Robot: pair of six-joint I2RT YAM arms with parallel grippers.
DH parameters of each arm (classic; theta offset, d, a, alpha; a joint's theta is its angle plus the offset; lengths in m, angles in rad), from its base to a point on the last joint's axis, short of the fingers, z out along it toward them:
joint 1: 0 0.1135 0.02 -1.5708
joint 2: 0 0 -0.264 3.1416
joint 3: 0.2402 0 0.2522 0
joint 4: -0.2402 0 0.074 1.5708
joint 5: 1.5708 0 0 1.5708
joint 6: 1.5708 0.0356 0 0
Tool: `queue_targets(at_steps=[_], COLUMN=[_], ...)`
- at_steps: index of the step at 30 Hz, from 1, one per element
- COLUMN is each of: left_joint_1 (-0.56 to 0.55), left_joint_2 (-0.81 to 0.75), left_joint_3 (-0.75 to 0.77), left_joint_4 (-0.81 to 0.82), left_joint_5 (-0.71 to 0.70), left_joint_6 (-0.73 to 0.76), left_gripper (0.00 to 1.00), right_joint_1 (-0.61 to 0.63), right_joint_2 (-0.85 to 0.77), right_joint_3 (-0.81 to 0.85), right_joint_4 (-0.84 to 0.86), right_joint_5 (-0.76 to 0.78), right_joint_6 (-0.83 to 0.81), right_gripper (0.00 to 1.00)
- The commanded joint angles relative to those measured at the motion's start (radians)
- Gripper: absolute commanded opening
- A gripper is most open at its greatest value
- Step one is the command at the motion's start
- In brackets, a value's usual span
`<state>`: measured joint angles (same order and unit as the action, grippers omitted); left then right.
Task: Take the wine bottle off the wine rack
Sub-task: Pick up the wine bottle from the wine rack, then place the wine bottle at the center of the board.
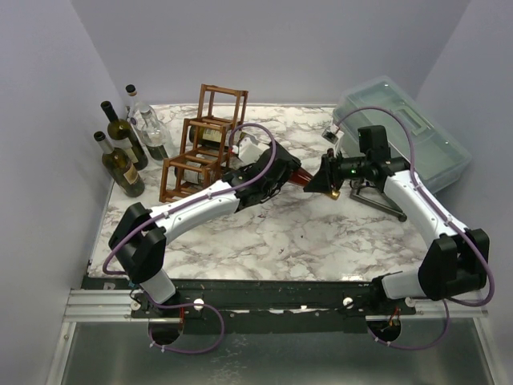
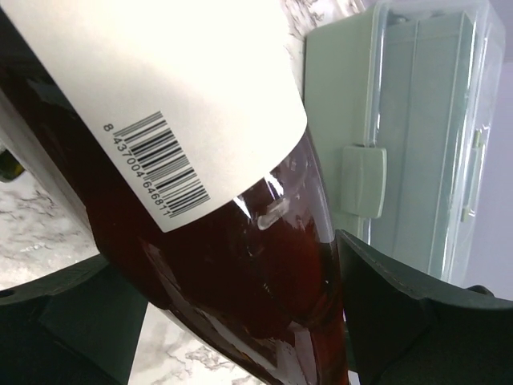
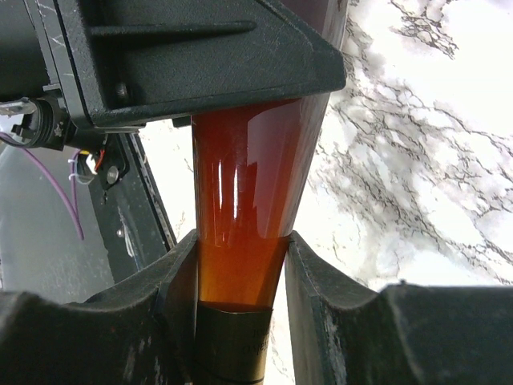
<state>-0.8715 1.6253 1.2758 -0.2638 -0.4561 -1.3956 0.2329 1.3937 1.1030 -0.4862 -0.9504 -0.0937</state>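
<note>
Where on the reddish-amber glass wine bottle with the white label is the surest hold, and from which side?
Likely its neck, from the mouth end. The reddish-amber glass wine bottle hangs roughly level, and there it is slim and straight, so the right gripper shuts snugly on it beside the dark capsule. The broad labelled body needs the left gripper spread wide.

left end effector (image 1: pixel 287 173): jaws wide, clamped | right end effector (image 1: pixel 329 183): jaws narrow, clamped | facing each other, close together
</note>
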Motion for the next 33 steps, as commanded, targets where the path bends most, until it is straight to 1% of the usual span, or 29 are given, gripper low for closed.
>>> queue_targets(at_steps=[1, 6, 9, 14, 20, 26, 33], left_joint_1=[-0.023, -0.044, -0.055, -0.073, -0.091, -0.102, -0.105], left_joint_2=[0.003, 0.02, 0.036, 0.064, 0.101, 0.128, 0.152], left_joint_3=[0.058, 0.073, 0.089, 0.127, 0.167, 0.177, 0.167], left_joint_4=[0.017, 0.019, 0.019, 0.026, 0.031, 0.043, 0.073], left_joint_5=[0.017, 0.041, 0.061, 0.099, 0.148, 0.189, 0.229], left_joint_6=[-0.003, -0.024, -0.039, -0.049, -0.058, -0.075, -0.098], left_gripper=[0.89, 0.89, 0.89, 0.9, 0.9, 0.9, 0.9], right_joint_1=[-0.028, -0.073, -0.087, -0.093, -0.097, -0.098, -0.099], right_joint_2=[-0.116, -0.15, -0.17, -0.218, -0.264, -0.277, -0.244], right_joint_3=[0.035, 0.034, 0.051, 0.062, 0.072, 0.095, 0.131], right_joint_4=[0.084, -0.01, -0.102, -0.205, -0.286, -0.377, -0.484], right_joint_5=[-0.186, -0.186, -0.163, -0.086, -0.007, 0.058, 0.108], right_joint_6=[-0.095, -0.159, -0.223, -0.302, -0.359, -0.422, -0.492], right_gripper=[0.0, 0.0, 0.0, 0.0, 0.0, 0.0, 0.0])
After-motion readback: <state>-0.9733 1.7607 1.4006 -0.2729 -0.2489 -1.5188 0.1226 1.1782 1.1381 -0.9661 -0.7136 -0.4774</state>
